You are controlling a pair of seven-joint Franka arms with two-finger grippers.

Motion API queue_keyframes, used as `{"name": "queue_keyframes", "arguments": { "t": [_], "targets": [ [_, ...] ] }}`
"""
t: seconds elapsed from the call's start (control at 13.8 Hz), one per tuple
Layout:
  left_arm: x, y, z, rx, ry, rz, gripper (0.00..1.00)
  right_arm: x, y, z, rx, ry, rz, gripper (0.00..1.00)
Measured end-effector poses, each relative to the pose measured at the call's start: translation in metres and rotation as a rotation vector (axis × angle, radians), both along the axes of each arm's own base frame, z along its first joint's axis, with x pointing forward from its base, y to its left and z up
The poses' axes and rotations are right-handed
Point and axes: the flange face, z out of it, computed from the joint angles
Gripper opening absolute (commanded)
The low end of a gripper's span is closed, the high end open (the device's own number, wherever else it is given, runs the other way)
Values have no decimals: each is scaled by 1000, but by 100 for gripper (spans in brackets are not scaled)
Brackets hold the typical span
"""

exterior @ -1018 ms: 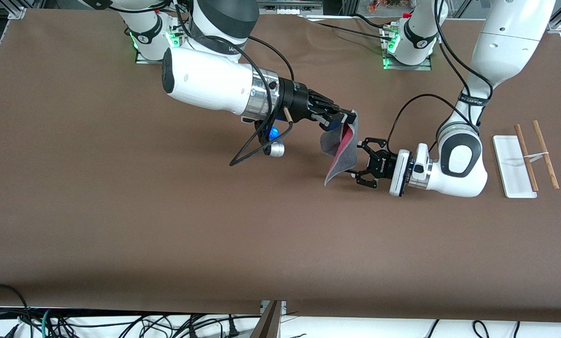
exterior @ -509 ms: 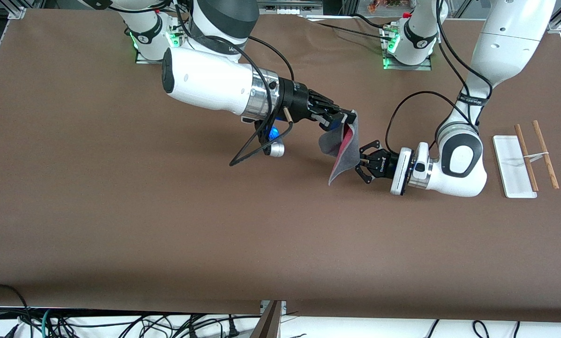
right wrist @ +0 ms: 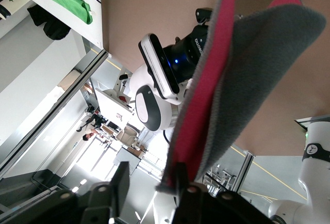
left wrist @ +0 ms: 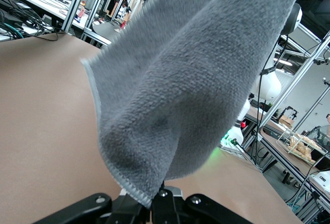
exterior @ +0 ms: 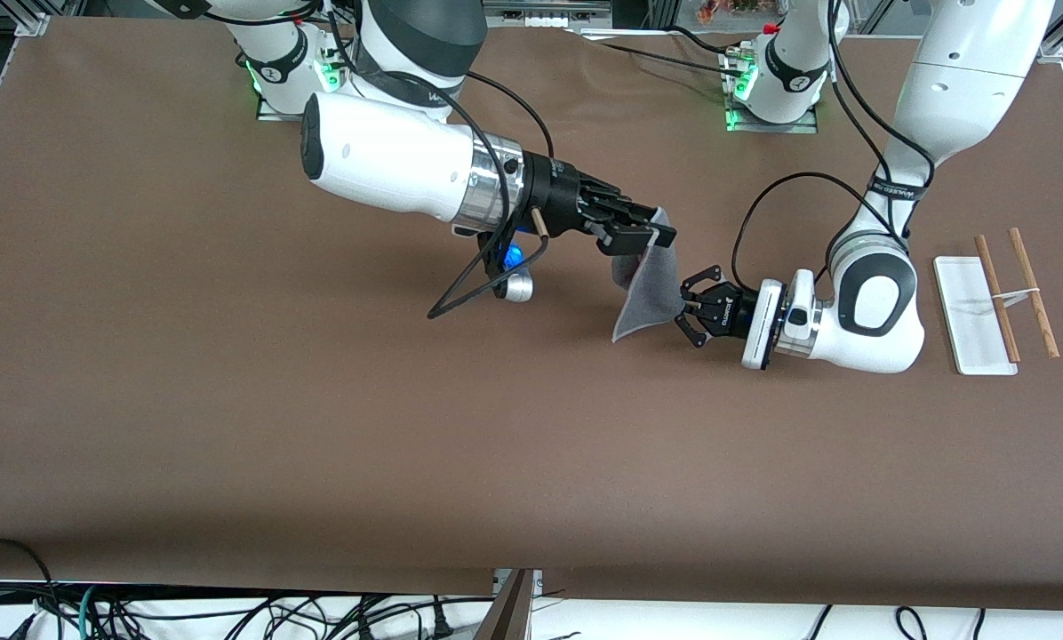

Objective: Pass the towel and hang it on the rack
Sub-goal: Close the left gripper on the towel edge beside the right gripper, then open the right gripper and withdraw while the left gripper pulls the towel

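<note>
Towel (exterior: 645,289) hung in the air above the middle of the brown worktop (exterior: 318,427), held by the left arm as the right one let go. Its upper corner sat in the right gripper (exterior: 651,236), whose jaws were opening on the cloth; in the right wrist view the towel (right wrist: 242,79) showed its red side folded against the grey, with the fingers (right wrist: 181,181) letting go of the cloth's edge. The right arm reached out from its base in a long, nearly level line, its forearm sloping slightly down toward the table's middle.

From that corner the grey cloth draped down and toward the front camera, its free lower corner hanging well above the worktop. The left gripper (exterior: 690,308) met the towel at its side edge, jaws narrowed onto it; the left wrist view showed the grey pile of the towel (left wrist: 191,79) rising from the gripper (left wrist: 157,201), with the light stitched hem pinched right at the fingertips. The left arm came down from its base, bent sharply at the wrist, and lay low and level over the worktop, pointing toward the right arm's end.

The rack (exterior: 994,302) rested at the left arm's end of the worktop, well apart from the towel, its white base flat and its wooden rods (exterior: 1034,293) alongside.
</note>
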Motion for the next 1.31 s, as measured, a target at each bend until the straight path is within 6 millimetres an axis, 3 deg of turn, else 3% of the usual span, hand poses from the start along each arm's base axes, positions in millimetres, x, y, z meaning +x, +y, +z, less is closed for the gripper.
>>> {"name": "queue_keyframes", "arguments": {
  "t": [0.22,0.44,0.65,0.87,1.09,1.31],
  "targets": [
    [2,2,3,-6,-4,-2,0,24,-30,-5,-38,-8,-19,100],
    [6,10,12,1,-21,4,0,52,-88,0,-113,-59,64,100],
    [22,31,50,128,-35,-57,0,78,-155,-8,-213,-148,164,100],
    [39,59,96,309,2,-98,0,89,-206,-31,-416,-280,362,100],
    [42,117,101,495,53,-99,0,88,-252,-39,-610,-376,557,100],
    [41,213,103,714,59,-70,0,77,-335,-28,-733,-484,729,100]
  ]
}}
